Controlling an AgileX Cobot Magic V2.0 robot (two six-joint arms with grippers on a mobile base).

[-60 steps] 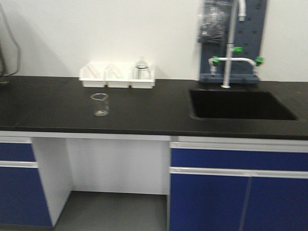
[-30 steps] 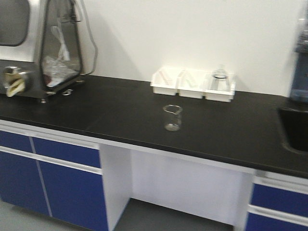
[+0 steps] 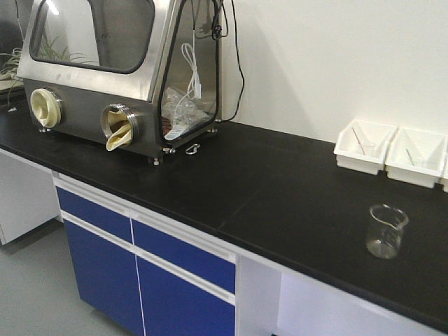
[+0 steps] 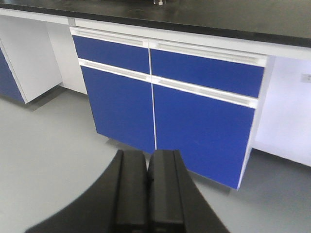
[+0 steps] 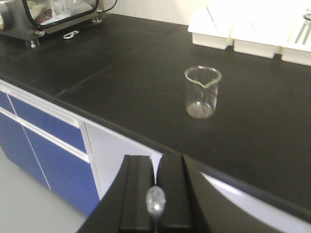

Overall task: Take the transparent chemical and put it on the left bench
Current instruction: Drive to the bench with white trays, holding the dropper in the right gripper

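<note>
Since the front view has swung left from half a second ago, the sink's edge has dropped out of sight and the steel glove box (image 3: 119, 70) now fills the far left end of the black bench (image 3: 266, 189). The beaker (image 3: 386, 231) has slid from the middle of that view to its right side. It stands upright and empty near the bench's front edge, in front of the white trays (image 3: 364, 147) along the back edge and well apart from the glove box.

My right gripper (image 5: 155, 162) hangs just outside the bench's front edge, pointing across it at the beaker (image 5: 202, 92), which sits ahead and slightly right, not touched. Its fingers are pressed together on nothing; a small shiny spot shows at the seam, and I cannot tell what it is.

My left gripper (image 4: 147, 158) sits lower, but above benchtop height, aimed at the blue cabinet doors (image 4: 194, 121) over the grey floor (image 4: 48, 145). Its fingers are also closed flat against each other, holding nothing.
</note>
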